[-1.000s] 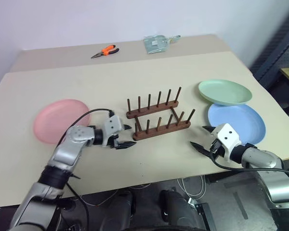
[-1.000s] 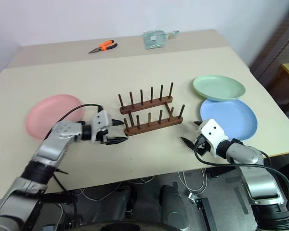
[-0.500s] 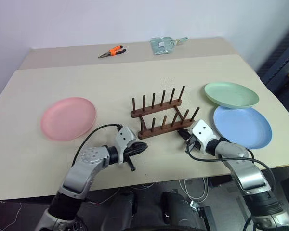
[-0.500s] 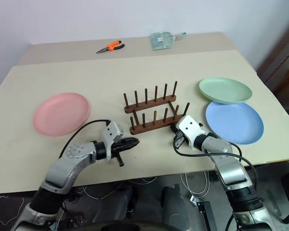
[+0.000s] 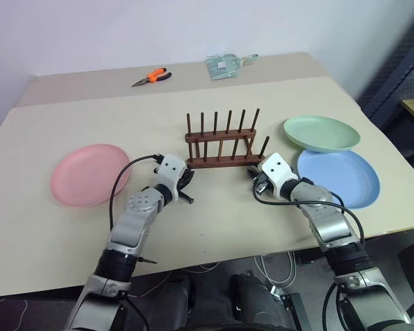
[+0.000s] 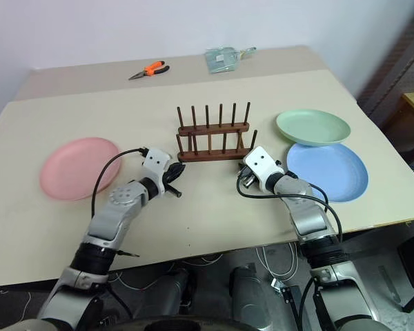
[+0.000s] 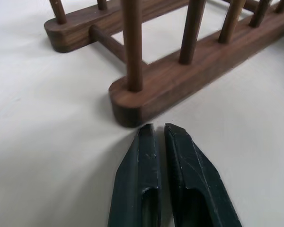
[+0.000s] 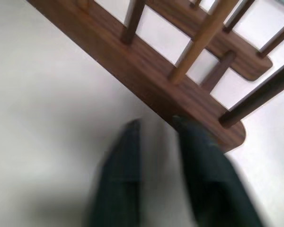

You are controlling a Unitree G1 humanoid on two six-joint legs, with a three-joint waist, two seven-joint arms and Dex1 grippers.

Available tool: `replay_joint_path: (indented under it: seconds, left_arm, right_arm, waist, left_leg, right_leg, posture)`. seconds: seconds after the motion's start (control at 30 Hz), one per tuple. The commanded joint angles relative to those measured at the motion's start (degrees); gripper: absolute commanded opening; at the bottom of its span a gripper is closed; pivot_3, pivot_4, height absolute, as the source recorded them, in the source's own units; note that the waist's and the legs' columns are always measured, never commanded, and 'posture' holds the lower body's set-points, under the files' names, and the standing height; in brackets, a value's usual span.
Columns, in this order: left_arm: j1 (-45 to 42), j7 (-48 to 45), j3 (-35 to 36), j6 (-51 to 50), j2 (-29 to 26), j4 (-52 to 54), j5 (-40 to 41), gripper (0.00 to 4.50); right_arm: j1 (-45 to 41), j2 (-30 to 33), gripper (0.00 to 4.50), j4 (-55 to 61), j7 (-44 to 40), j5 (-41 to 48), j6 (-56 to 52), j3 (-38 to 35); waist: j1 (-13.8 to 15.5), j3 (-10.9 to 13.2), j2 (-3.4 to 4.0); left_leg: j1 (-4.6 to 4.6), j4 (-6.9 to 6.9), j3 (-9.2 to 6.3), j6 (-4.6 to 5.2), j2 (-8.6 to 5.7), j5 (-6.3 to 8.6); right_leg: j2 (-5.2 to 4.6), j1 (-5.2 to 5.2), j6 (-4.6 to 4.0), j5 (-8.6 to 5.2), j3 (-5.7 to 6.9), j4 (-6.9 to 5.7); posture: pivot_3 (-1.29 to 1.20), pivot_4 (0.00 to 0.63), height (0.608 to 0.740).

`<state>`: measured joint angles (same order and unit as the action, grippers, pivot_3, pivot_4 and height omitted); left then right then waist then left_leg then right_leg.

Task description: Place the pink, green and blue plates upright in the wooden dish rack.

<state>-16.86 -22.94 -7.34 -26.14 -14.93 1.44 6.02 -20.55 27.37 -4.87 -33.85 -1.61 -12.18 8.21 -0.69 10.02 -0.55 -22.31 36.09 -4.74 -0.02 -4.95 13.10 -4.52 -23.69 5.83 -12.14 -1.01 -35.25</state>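
The wooden dish rack (image 5: 221,161) stands empty at mid-table, lying crosswise. My left gripper (image 7: 156,128) sits low at the rack's left end, its fingers almost together with nothing between them, tips just short of the near bar (image 7: 180,80). At the rack's right end my right gripper (image 8: 156,125) is nearly closed, and one finger (image 8: 199,142) touches the near bar's end (image 8: 146,80). The pink plate (image 5: 90,174) lies flat at the left. The green plate (image 5: 322,132) overlaps the blue plate (image 5: 341,176) at the right.
Orange-handled pliers (image 5: 150,74) and a clear packet (image 5: 224,63) lie at the table's far side. A cable (image 5: 127,172) loops from my left wrist toward the pink plate. The table's front edge runs beneath both forearms.
The rack has turned from slanted to crosswise. Both grippers closed in on its ends; the right one has mostly closed and the left shows a thin slit. The camera shifted as well.
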Motion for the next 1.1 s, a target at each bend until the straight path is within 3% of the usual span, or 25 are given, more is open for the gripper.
replay_joint_path:
  seconds: [0.03,0.1,0.13,0.17,0.27,0.4,0.67,0.77,0.97,1.0,1.1]
  left_arm:
    - [2.59,2.06,8.14,-2.27,-2.43,7.23,2.54,2.13]
    - [1.87,5.85,13.0,-3.04,-3.25,8.97,2.31,3.25]
    - [0.89,8.65,15.77,-3.36,-3.78,8.9,1.61,3.7]
    - [-0.63,13.37,19.65,-4.86,-4.74,8.1,0.01,4.16]
    - [-3.96,26.5,29.29,-11.55,-6.72,5.7,-4.48,4.16]
    - [-5.99,34.06,40.87,-20.51,-3.59,8.5,-1.45,4.16]
    - [-9.4,36.69,55.66,-36.69,6.71,15.07,10.88,4.16]
    - [-10.55,38.14,60.22,-39.28,10.06,15.63,14.41,3.3]
    - [-12.46,40.42,62.28,-38.7,9.88,14.21,16.68,0.25]
    - [-12.46,39.15,60.5,-37.11,8.65,13.93,16.66,0.05]
    - [-12.59,34.45,52.35,-27.82,4.24,15.62,14.41,0.05]
  right_arm:
    - [0.78,1.6,3.02,13.15,-7.34,6.38,-1.35,-0.24]
    - [0.76,1.77,4.16,17.31,-9.24,8.04,-2.45,0.31]
    - [0.33,1.56,4.5,18.57,-9.48,8.21,-2.8,0.65]
    - [-0.39,1.21,4.5,19.29,-9.66,8.0,-2.91,1.3]
    - [-2.01,0.26,4.5,19.42,-9.96,7.44,-3.0,3.0]
    - [-2.95,-0.85,4.5,17.64,-10.18,6.55,-1.46,5.07]
    - [-4.08,-2.18,4.5,15.32,-11.02,6.34,0.81,6.64]
    - [-4.5,-2.19,4.5,14.51,-10.7,5.83,1.78,6.51]
    - [-4.99,-1.79,4.5,15.64,-11.1,7.32,-0.19,5.07]
    - [-5.23,-1.59,4.5,16.26,-11.34,7.79,-0.86,4.72]
    - [-6.86,-1.18,4.5,17.89,-11.01,7.44,-0.45,4.23]
  waist:
    - [-0.24,0.02,0.01]
    - [-0.17,0.06,-0.03]
    - [-0.02,0.06,-0.03]
    - [0.07,0.06,-0.04]
    - [0.07,0.1,-0.13]
    - [0.11,0.09,-0.11]
    - [1.24,0.14,-0.56]
    - [1.2,0.14,-0.57]
    - [1.31,0.14,-0.58]
    - [1.4,0.14,-0.58]
    - [1.33,0.2,-0.68]
  left_leg:
    - [-0.01,-0.03,0.0,0.0,0.01,0.0]
    - [-0.09,-0.05,-0.02,-0.01,0.1,0.01]
    - [-0.12,-0.03,-0.05,-0.01,0.11,0.01]
    - [-0.13,-0.01,-0.06,-0.01,0.11,0.01]
    - [-0.13,0.04,-0.08,-0.02,0.09,0.01]
    - [-0.13,-0.05,-0.06,0.02,-0.11,0.06]
    - [-0.17,0.11,-0.14,-0.08,-0.14,0.17]
    - [-0.16,0.09,-0.12,-0.09,-0.14,0.18]
    - [-0.14,0.06,-0.12,-0.13,-0.12,0.15]
    - [-0.14,0.06,-0.12,-0.14,-0.12,0.16]
    - [-0.14,0.06,-0.12,-0.18,-0.12,0.15]
  right_leg:
    - [-0.01,-0.04,0.0,0.0,-0.02,0.0]
    - [-0.01,-0.14,0.0,-0.01,-0.02,0.0]
    - [0.0,-0.17,0.0,-0.01,0.01,-0.01]
    - [0.0,-0.16,0.0,-0.01,0.02,-0.01]
    - [0.0,-0.15,0.02,-0.01,0.06,0.0]
    - [-0.1,-0.18,0.11,-0.04,0.05,-0.01]
    - [-0.13,-0.09,0.15,-0.06,0.14,-0.01]
    - [-0.13,-0.09,0.15,-0.06,0.13,0.0]
    - [-0.08,-0.11,0.15,-0.06,0.13,-0.02]
    - [-0.08,-0.09,0.15,-0.06,0.13,-0.02]
    - [-0.07,-0.09,0.14,-0.06,0.13,-0.01]
  posture:
    - [0.0,0.15,0.74]
    - [0.0,0.15,0.74]
    - [0.0,0.15,0.74]
    - [0.0,0.15,0.74]
    - [0.0,0.15,0.74]
    - [0.0,0.15,0.74]
    - [0.0,0.15,0.74]
    - [0.0,0.15,0.74]
    - [0.0,0.15,0.74]
    - [0.0,0.15,0.74]
    - [0.0,0.15,0.74]
